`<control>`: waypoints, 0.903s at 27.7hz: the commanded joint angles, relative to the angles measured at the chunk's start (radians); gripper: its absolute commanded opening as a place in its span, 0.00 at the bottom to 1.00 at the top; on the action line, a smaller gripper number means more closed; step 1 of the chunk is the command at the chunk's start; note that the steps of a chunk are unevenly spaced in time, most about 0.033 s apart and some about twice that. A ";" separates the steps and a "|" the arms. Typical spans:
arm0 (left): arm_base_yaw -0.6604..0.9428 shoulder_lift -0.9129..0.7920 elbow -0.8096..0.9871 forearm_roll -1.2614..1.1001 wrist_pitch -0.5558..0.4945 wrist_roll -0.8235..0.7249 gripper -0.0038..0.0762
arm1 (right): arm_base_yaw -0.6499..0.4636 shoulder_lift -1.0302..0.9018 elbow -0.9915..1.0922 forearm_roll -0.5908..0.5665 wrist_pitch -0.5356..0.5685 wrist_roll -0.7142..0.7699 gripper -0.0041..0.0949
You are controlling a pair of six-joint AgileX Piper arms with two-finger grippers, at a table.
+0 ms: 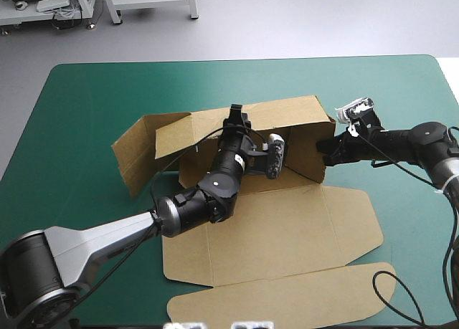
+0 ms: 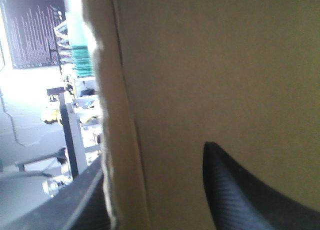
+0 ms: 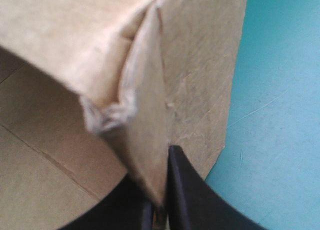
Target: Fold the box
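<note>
From above, the box is sitting mid-surface, long axis running crosswise. My left hand is reaching its far wall and my right hand its right-end wall.

Left wrist: the hand is spread, straddling the wall.

Right wrist: the hand is pinching the end wall's edge, the box extending ahead.

The box filled the middle of the teal-green cover; its raised back and side walls barred level approach from the far edge. The left gripper straddled the back wall, fingers apart. The right gripper pinched the right wall. Bare cover lay free beyond and at both sides.
</note>
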 commanded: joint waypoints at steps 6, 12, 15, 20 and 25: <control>-0.127 -0.053 -0.026 0.106 0.058 -0.130 0.51 | -0.004 -0.010 -0.015 0.001 -0.024 0.014 0.04; -0.217 -0.091 -0.026 0.109 0.115 -0.289 0.50 | -0.004 -0.010 -0.015 -0.046 -0.024 0.039 0.04; -0.250 -0.130 -0.026 0.109 0.115 -0.337 0.42 | -0.004 -0.010 -0.015 -0.047 -0.024 0.058 0.04; -0.270 -0.204 -0.026 0.109 0.112 -0.397 0.06 | -0.004 -0.010 -0.015 -0.047 -0.026 0.064 0.04; -0.213 -0.303 -0.026 0.096 0.112 -0.514 0.04 | -0.004 -0.010 -0.015 -0.047 -0.036 0.095 0.04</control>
